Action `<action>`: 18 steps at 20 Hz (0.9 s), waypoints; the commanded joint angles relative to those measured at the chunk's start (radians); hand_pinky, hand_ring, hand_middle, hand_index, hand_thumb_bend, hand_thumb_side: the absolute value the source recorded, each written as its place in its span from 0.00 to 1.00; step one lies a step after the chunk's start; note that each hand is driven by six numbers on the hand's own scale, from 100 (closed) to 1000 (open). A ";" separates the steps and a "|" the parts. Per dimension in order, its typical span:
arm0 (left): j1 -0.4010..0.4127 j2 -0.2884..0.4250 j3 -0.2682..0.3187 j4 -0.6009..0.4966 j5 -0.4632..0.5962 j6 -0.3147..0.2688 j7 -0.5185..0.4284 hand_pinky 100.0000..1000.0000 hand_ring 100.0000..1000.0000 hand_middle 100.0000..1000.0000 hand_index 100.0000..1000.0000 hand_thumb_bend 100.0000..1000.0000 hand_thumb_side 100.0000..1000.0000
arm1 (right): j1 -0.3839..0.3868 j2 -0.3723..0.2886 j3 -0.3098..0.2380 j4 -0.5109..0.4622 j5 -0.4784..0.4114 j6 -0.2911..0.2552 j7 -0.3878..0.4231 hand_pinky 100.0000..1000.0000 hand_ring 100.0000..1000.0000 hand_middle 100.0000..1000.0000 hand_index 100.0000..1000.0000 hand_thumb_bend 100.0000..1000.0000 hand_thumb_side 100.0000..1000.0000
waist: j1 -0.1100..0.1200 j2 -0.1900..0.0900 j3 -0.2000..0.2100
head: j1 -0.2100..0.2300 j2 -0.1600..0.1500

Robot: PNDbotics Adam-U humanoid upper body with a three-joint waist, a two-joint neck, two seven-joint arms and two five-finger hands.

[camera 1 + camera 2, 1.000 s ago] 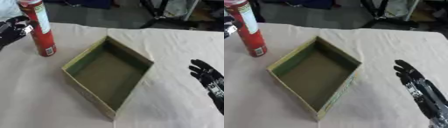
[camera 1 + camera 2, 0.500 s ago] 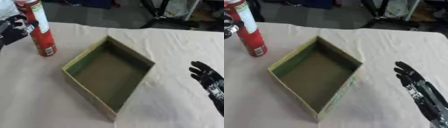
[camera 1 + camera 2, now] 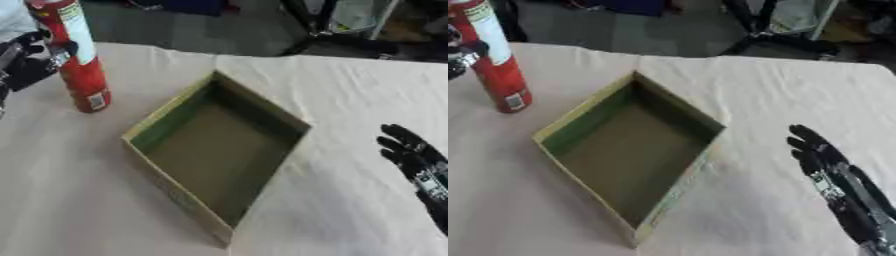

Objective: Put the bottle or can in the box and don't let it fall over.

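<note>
the red can (image 3: 74, 60) is cut off at its top by the upper edge in both views, and the print on its white label is too blurred to read. the left robot hand (image 3: 26, 62) runs off the left edge, so whether it touches the can cannot be told. the right robot hand (image 3: 833, 175) loses its wrist at the lower right corner.
</note>
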 commanded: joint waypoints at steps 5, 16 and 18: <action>-0.034 0.009 0.013 -0.004 -0.017 -0.004 0.002 1.00 1.00 1.00 0.95 0.36 0.67 | -0.009 0.000 -0.005 -0.019 0.017 0.004 0.000 1.00 1.00 1.00 1.00 0.00 0.79 | 0.001 -0.008 -0.003 | 0.005 -0.022; -0.047 0.006 0.017 0.000 -0.032 -0.006 0.010 1.00 1.00 1.00 0.94 0.40 0.70 | -0.013 0.010 -0.003 -0.019 0.030 0.007 0.001 1.00 1.00 1.00 1.00 0.00 0.79 | -0.003 0.003 -0.006 | 0.006 -0.030; -0.052 0.004 0.018 0.001 -0.034 -0.006 0.012 1.00 1.00 1.00 0.94 0.40 0.70 | -0.014 0.011 -0.002 -0.019 0.031 0.008 0.001 1.00 1.00 1.00 1.00 0.00 0.79 | -0.003 0.004 -0.007 | 0.007 -0.033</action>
